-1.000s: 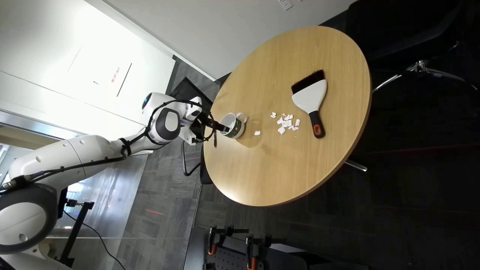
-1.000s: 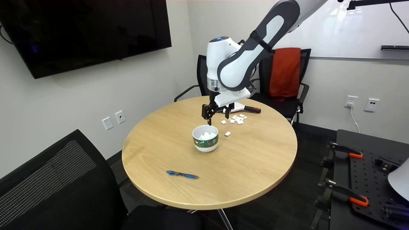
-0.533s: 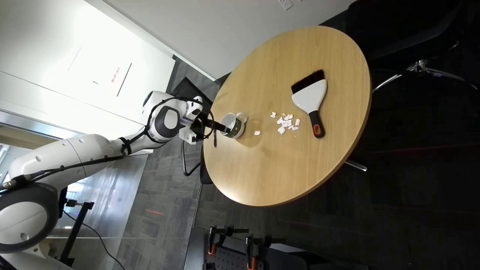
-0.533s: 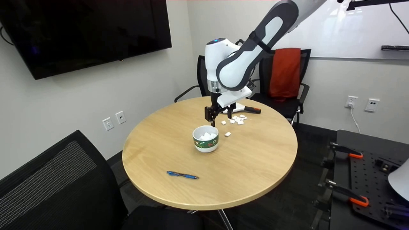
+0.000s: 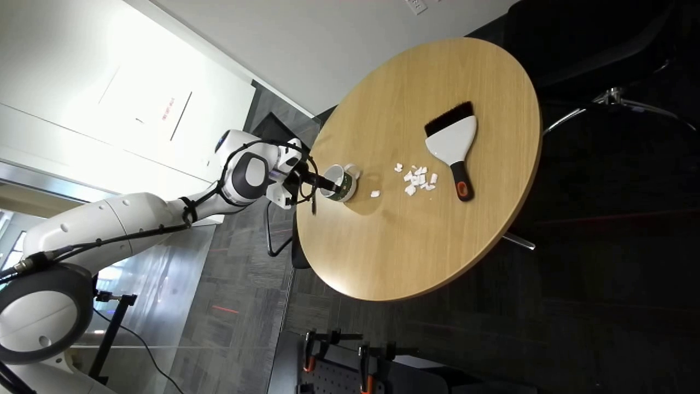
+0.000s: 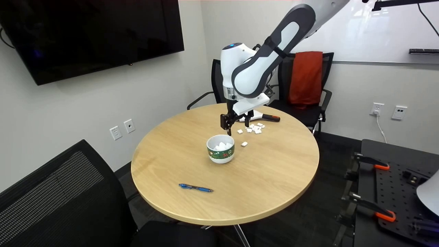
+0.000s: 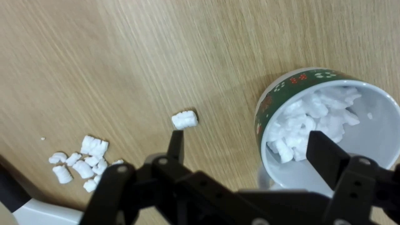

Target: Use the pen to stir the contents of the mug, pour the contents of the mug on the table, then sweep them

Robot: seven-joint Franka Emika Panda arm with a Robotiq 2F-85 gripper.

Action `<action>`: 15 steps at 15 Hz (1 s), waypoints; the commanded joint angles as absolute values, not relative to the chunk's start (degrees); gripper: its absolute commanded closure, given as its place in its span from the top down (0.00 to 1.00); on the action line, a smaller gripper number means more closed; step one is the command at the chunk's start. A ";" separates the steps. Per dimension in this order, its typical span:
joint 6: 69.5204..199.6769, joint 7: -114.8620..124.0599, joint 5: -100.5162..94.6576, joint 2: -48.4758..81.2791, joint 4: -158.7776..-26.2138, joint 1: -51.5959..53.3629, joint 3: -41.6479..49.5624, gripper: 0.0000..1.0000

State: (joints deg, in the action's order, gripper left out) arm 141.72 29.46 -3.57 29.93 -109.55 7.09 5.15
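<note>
Presently the gripper (image 7: 247, 143) holds nothing, its fingers spread apart; in the wrist view one fingertip shows over the mouth of the mug (image 6: 220, 153), the other outside its wall. Height above the rim cannot be told. The mug is upright on the table (image 5: 377, 262), with white bits (image 7: 290, 128) inside; loose pieces (image 5: 421, 179) lie near the brush (image 5: 454, 141). The pen (image 6: 196, 187) lies unheld.

Step in hand, as judged: taking the mug by its wall. Recommended: centre the wall between the fingers, descend straight, keep the inner finger clear of the bits, close gently, check grip before lifting.

Against one second ago: gripper slightly lower in an exterior view and nearer the loose pieces; mug, pen and brush unmoved.
</note>
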 commanded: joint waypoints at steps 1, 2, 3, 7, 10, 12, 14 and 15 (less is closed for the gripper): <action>142.26 27.23 -1.42 32.44 -106.29 5.58 5.08 1.00; 142.45 26.92 -1.07 33.17 -105.61 5.24 4.95 1.00; 142.23 26.79 -0.85 33.95 -104.73 5.06 4.89 1.00; 142.13 25.22 0.36 36.33 -102.39 4.55 4.43 1.00; 142.06 23.90 1.06 37.60 -101.11 4.39 4.19 1.00; 141.59 23.46 1.21 38.30 -100.28 4.38 4.23 1.00; 141.23 23.37 1.34 39.01 -99.48 4.31 4.18 1.00; 141.05 23.21 1.43 39.34 -99.13 4.23 4.07 1.00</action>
